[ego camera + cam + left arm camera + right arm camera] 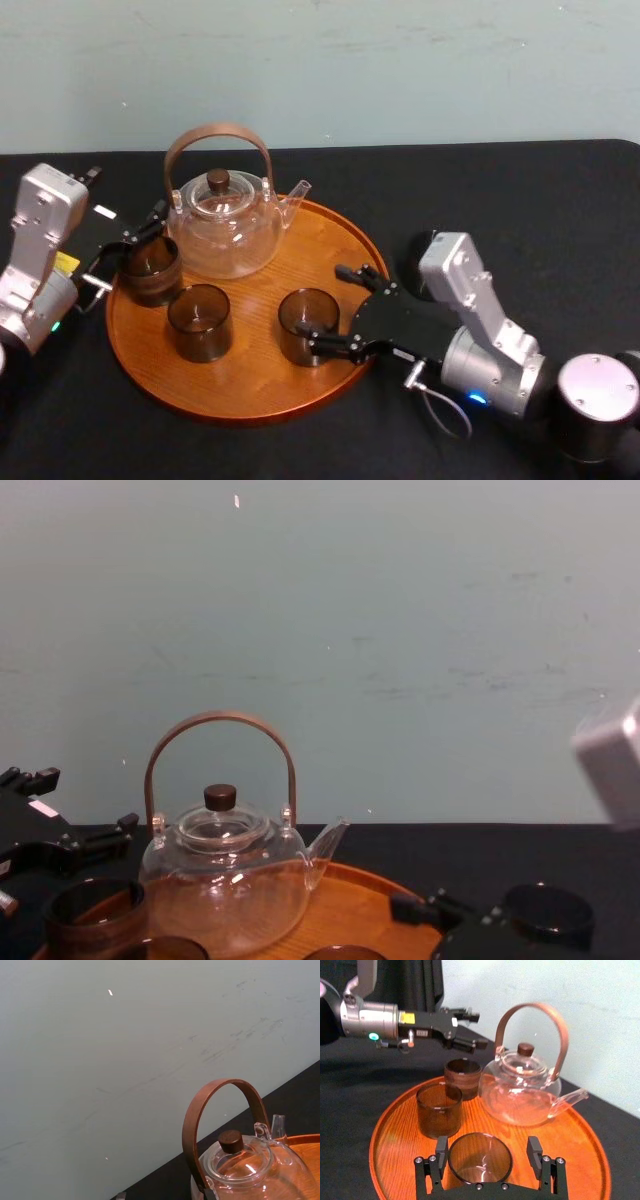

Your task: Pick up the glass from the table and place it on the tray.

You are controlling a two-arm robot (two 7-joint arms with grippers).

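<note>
Glass (308,325) sits on the tray (250,385) inside the parted right hand (487,1149).

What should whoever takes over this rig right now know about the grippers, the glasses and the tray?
Right gripper: fingers open on either side of the right glass, which stands on the tray.
Left gripper: open, beside the left glass, not gripping it.
Done: those two, the middle glass and the teapot all stand on the tray.
Left: pick up the fourth glass, still on the table right of the tray, and put it on the tray.
</note>
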